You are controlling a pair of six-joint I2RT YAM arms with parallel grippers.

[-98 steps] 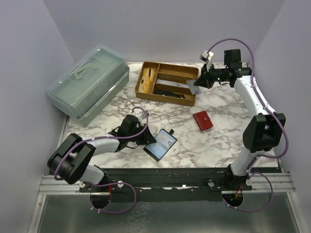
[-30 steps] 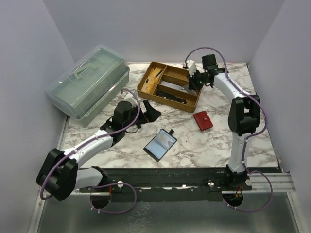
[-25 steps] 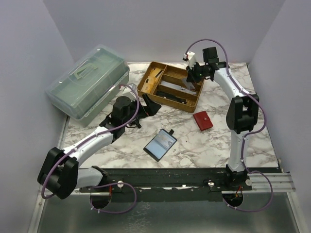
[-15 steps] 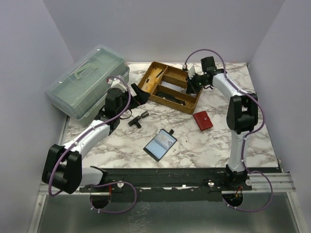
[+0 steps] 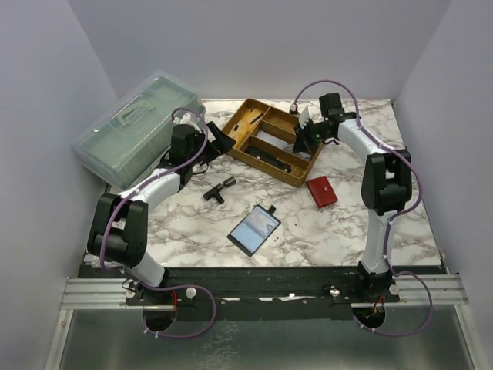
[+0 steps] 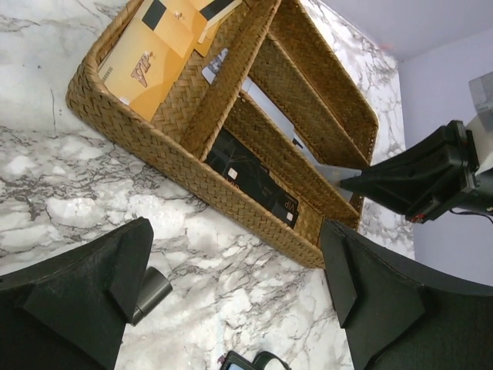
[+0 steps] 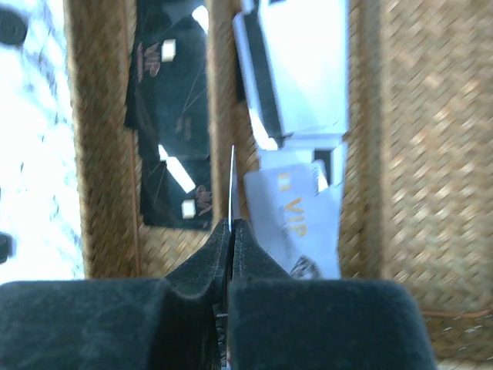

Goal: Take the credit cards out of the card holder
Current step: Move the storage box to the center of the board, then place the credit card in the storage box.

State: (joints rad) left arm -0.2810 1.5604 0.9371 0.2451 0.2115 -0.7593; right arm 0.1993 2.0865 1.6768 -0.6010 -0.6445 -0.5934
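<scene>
Right hand [image 7: 232,225] pinches a credit card [image 7: 233,181], which juts edge-on beyond it.

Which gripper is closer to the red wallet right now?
Right. The right gripper, shut on a card, hovers over the basket's end nearest the red wallet; the left gripper stands open past the basket's opposite end.
</scene>
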